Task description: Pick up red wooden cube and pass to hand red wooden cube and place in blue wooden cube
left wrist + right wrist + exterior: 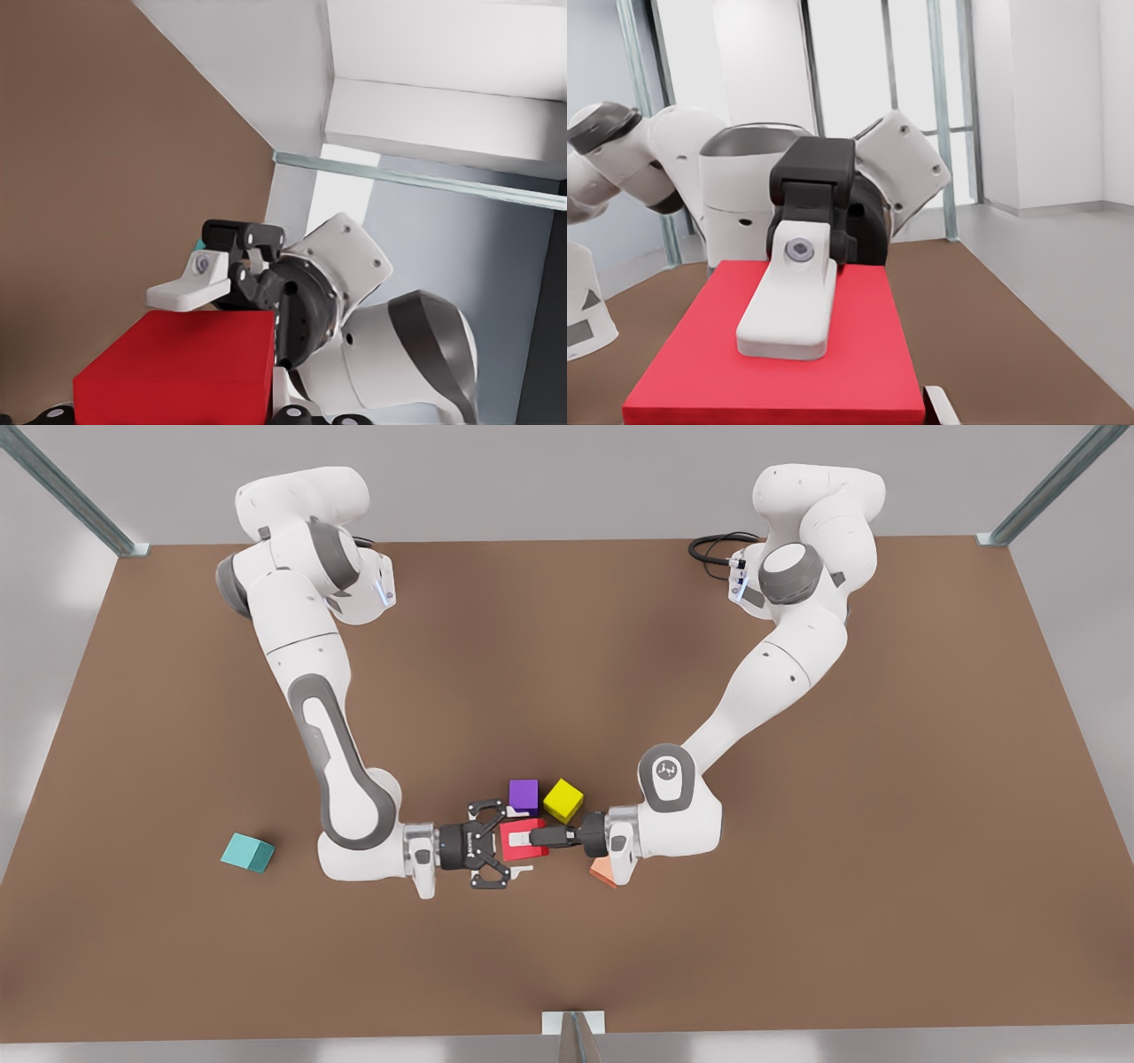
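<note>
Handover step: the left gripper [542,837] is holding the red cube [518,843] above the surface at lower centre, fingers clamped on it. The right gripper [519,840] is straddling it, fingers apart; it should close next, then carry the cube to the blue cube [248,853], lower left.

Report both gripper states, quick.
Left gripper: closed on the red wooden cube.
Right gripper: at the same cube; open or closed cannot be told.
</note>
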